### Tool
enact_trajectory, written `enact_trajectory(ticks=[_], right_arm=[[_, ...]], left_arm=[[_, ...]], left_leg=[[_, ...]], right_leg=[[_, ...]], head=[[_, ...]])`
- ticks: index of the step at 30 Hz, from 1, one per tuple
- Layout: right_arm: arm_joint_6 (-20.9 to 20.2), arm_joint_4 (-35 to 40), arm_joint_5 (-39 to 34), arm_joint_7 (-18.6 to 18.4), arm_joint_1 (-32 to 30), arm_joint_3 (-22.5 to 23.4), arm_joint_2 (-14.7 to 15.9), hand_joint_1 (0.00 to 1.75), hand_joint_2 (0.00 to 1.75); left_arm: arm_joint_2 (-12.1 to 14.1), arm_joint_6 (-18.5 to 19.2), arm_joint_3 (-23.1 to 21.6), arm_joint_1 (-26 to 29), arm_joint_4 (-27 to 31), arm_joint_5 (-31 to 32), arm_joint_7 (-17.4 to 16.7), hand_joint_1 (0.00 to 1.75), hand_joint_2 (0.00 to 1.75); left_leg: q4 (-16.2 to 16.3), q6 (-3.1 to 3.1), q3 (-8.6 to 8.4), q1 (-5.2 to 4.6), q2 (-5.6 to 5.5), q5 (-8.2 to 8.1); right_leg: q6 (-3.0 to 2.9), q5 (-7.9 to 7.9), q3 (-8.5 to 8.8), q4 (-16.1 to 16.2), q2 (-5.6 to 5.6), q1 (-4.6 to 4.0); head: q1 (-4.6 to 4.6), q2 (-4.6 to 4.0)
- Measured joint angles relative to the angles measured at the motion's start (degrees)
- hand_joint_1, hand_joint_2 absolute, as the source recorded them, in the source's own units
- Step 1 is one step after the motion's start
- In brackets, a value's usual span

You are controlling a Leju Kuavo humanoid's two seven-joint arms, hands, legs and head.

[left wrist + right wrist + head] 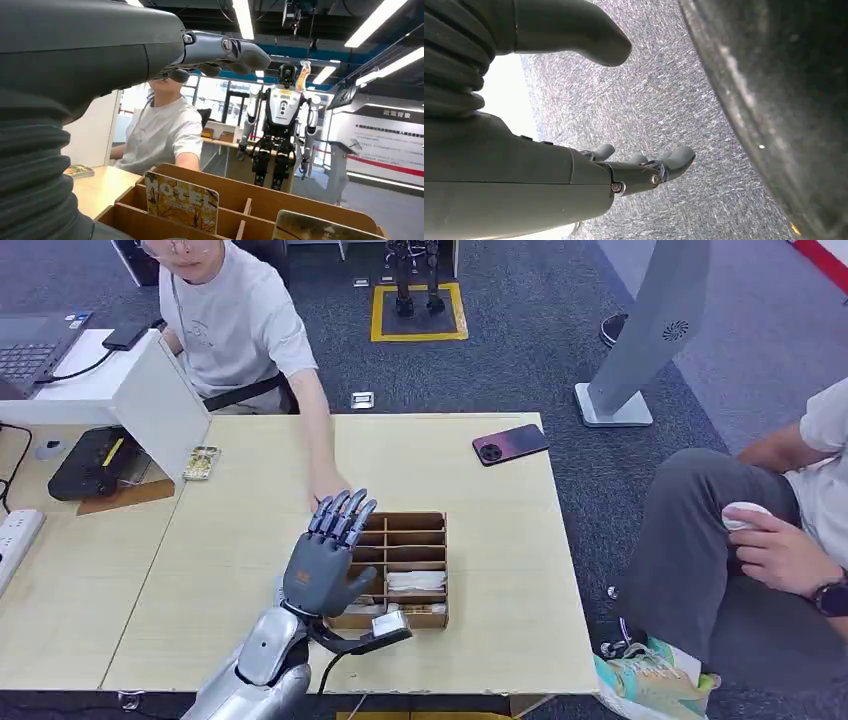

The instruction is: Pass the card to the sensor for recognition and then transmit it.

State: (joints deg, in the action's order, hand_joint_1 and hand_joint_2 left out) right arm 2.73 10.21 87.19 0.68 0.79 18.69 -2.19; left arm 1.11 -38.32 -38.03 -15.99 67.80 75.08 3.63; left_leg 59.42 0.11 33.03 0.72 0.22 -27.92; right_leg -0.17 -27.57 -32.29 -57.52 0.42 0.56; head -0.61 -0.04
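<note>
My left hand (325, 558) hovers over the near left part of a wooden divided box (425, 523) on the table, fingers spread and straight, holding nothing. In the left wrist view the hand (100, 65) looks over the box (260, 200), where a yellow card printed HOTEL (181, 201) stands upright in a slot, with another card (320, 227) beside it. White cards (415, 580) lie in a compartment. One patterned card (201, 462) lies flat by a black device (95, 462) under a white panel (150, 400). My right hand (634, 170) hangs over grey carpet, fingers apart and empty.
A person in a grey shirt (235, 325) sits behind the table, one hand (325, 485) resting at the box's far left corner. A phone (510, 444) lies at the far right of the table. Another person (760, 530) sits at the right. A power strip (15, 540) lies left.
</note>
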Motion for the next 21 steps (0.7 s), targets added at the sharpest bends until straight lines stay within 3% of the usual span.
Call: enact_trajectory(ticks=[21], right_arm=[[0.0, 0.0, 0.0, 0.0, 0.0, 0.0, 0.0, 0.0, 1.75]], left_arm=[[0.0, 0.1, 0.0, -0.1, -1.0, -1.1, -0.5, 0.0, 1.75]], left_leg=[[0.0, 0.0, 0.0, 0.0, 0.0, 0.0]], right_leg=[[0.0, 0.0, 0.0, 0.0, 0.0, 0.0]], head=[[-0.02, 0.0]])
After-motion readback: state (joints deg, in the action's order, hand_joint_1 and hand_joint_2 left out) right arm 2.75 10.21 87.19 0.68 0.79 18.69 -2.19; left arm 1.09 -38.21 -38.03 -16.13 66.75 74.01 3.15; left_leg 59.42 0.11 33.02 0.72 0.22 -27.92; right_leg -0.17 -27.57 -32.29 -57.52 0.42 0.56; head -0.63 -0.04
